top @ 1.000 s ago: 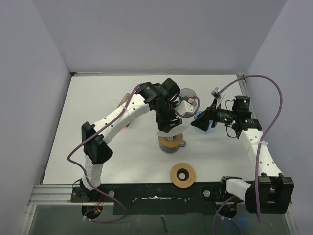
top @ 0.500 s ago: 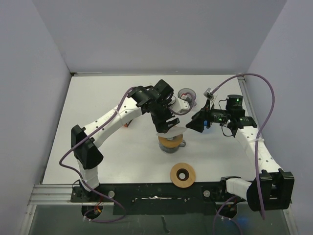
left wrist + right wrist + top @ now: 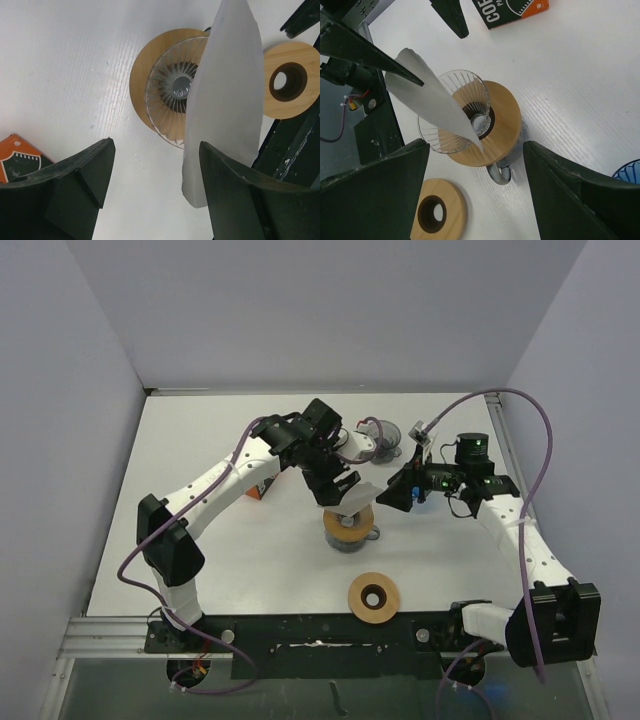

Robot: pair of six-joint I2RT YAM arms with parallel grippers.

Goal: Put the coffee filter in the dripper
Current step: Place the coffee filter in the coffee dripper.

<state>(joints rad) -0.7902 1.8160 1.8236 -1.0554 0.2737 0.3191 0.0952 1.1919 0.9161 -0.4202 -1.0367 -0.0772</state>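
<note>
- The left tool (image 3: 155,145) stands released in its own wrist view, with its two dark fingers (image 3: 75,175) spread wide.
- A flat-folded white paper coffee filter (image 3: 225,90) leans on the inner face of that tool's right-hand finger. A clear gap lies between the filter and the other finger.
- The left wrist view cannot show where the filter's point ends. The right wrist view shows the point above the clear ribbed glass dripper (image 3: 470,80), while the filter's upper edge touches a left finger.
- The dripper sits directly below the left tool, in a round wooden collar (image 3: 145,65).
- The right wrist view shows a grey handle loop (image 3: 500,172) beneath the collar.
- The right tool (image 3: 475,147) is also released and grips nothing. The dripper and filter lie beyond its fingertips, apart from them.
- From above, the right tool sits just to the right of the left tool, and the filter is a pale patch under the left tool.
- A loose wooden ring (image 3: 292,107) lies on the white table (image 3: 60,60) past the dripper, apart from it.
- An orange printed box (image 3: 17,157) lies behind the left tool's left-hand finger.
- A blue ribbed rim (image 3: 629,172) shows only at the right wrist view's edge, beside the right tool's right finger.
</note>
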